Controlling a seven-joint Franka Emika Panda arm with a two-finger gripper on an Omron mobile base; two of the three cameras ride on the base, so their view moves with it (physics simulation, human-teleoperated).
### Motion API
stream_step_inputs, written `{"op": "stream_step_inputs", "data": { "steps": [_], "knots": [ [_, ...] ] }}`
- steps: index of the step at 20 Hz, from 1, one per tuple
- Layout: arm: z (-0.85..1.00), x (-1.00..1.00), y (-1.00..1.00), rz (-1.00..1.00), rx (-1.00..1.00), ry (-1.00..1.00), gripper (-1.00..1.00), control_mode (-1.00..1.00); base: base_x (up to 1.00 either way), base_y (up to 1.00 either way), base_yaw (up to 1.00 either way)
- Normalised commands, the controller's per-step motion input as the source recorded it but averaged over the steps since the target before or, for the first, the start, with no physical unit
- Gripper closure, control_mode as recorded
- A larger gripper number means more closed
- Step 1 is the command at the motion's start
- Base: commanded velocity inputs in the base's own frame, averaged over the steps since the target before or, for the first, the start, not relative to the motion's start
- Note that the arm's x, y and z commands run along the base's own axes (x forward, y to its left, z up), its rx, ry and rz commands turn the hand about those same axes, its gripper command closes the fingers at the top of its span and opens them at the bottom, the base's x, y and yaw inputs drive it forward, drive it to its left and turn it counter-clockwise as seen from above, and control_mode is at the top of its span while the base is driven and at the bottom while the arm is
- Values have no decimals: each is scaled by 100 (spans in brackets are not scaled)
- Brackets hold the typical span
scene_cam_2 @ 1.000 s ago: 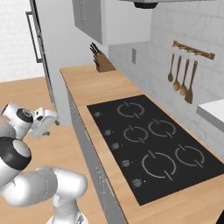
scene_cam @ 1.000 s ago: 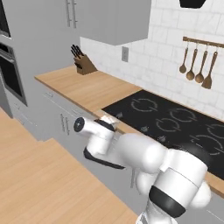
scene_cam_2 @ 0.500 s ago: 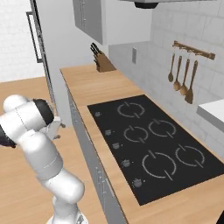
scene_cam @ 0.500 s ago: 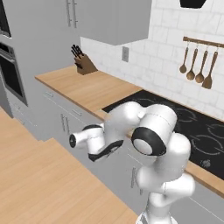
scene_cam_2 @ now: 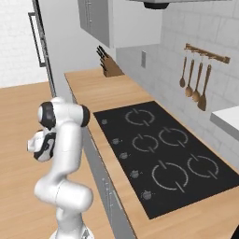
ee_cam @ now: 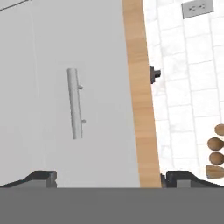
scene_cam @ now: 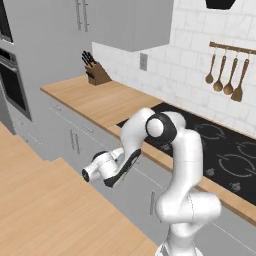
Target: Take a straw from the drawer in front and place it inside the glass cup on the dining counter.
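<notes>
The white arm rose from its base at the lower right of the left base view, climbed to a dark-jointed shoulder, then folded over and reached back down and to the left. Its forearm sloped downward, and the hand sat low at the end of it — roughly level, pointing sideways rather than down. The gripper (scene_cam: 111,181) stuck out level from the white wrist, its dark fingers spread wide with nothing between them. From the right base view the hand (scene_cam_2: 42,145) tucked close against the upright lower link. In the hand view the two dark fingertips (ee_cam: 41,177) stood far apart.
</notes>
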Motion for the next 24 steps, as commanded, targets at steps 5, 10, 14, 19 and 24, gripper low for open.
{"op": "stream_step_inputs", "data": {
  "steps": [5, 10, 14, 19, 24],
  "knots": [
    [-42, 60, -4, 0, -15, 0, -100, -100, 0, 0, 0],
    [-21, 38, -37, 0, -5, 0, -100, -100, 0, 0, 0],
    [-7, 16, -61, 0, 0, 0, -100, -100, 0, 0, 0],
    [-16, 36, -49, 1, 1, 0, -100, -100, 0, 0, 0],
    [-31, 46, -31, 3, 0, 0, -100, -100, 0, 0, 0]
  ]
}}
